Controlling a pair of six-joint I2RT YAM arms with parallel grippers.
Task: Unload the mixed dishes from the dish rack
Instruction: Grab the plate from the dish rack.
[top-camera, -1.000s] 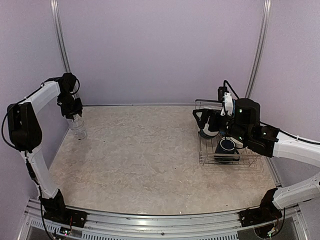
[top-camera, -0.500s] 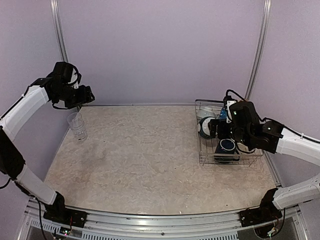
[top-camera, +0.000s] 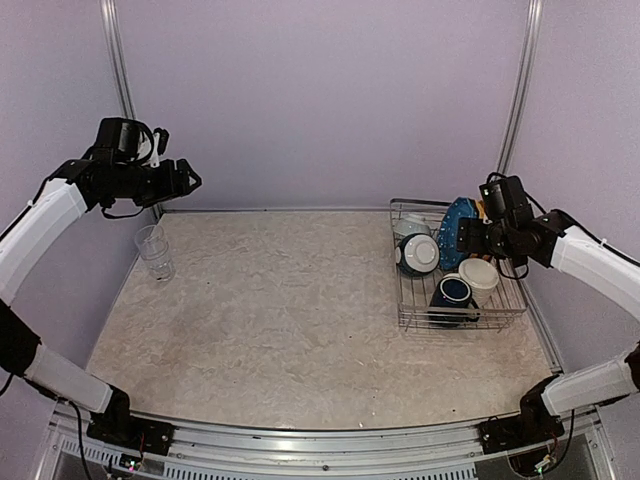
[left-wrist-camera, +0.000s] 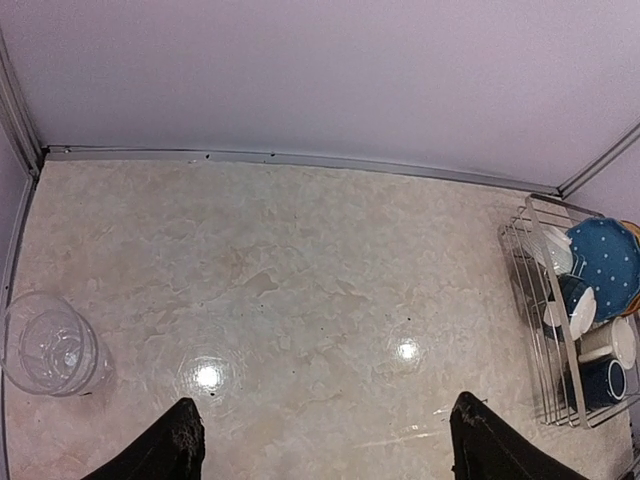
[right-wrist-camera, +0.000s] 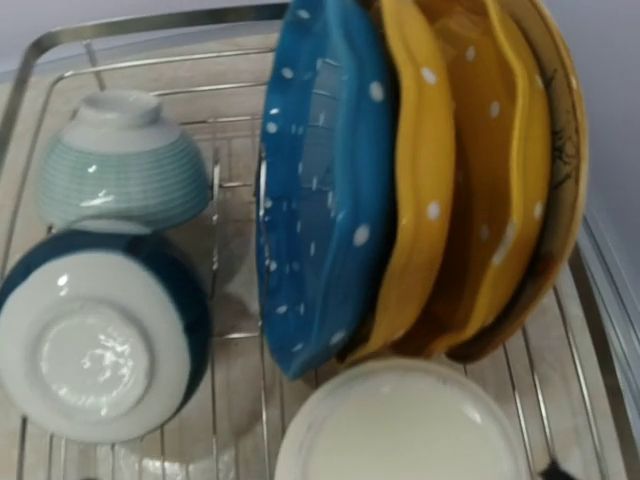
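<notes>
Only the glass tumbler (top-camera: 153, 252) is unloaded, standing on the counter (top-camera: 300, 300) well left of the dish rack (top-camera: 415, 322). Spotted plates (right-wrist-camera: 320, 190), bowls (right-wrist-camera: 120, 170) and mugs (top-camera: 453, 292) sit inside the rack. The left tool (left-wrist-camera: 325, 432) gapes wide and empty. The right tool (top-camera: 468, 240) hovers by the plates, and it is almost fully open.

the mottled beige surface (left-wrist-camera: 300, 290) ahead of the left fingers (left-wrist-camera: 165, 450) looks like polished stone, smooth and glossy, with bright lamp glints. the fingers themselves are dark and matt. to their left, the clear glass tumbler (left-wrist-camera: 50, 345) is smooth and shiny. well off to their right, the silver wire rack (right-wrist-camera: 150, 22) is bright bare metal. in it, the blue white-dotted plate (right-wrist-camera: 320, 190), yellow dotted plates (right-wrist-camera: 430, 180) and ribbed teal bowl (right-wrist-camera: 120, 175) are glossy glazed ceramic.
</notes>
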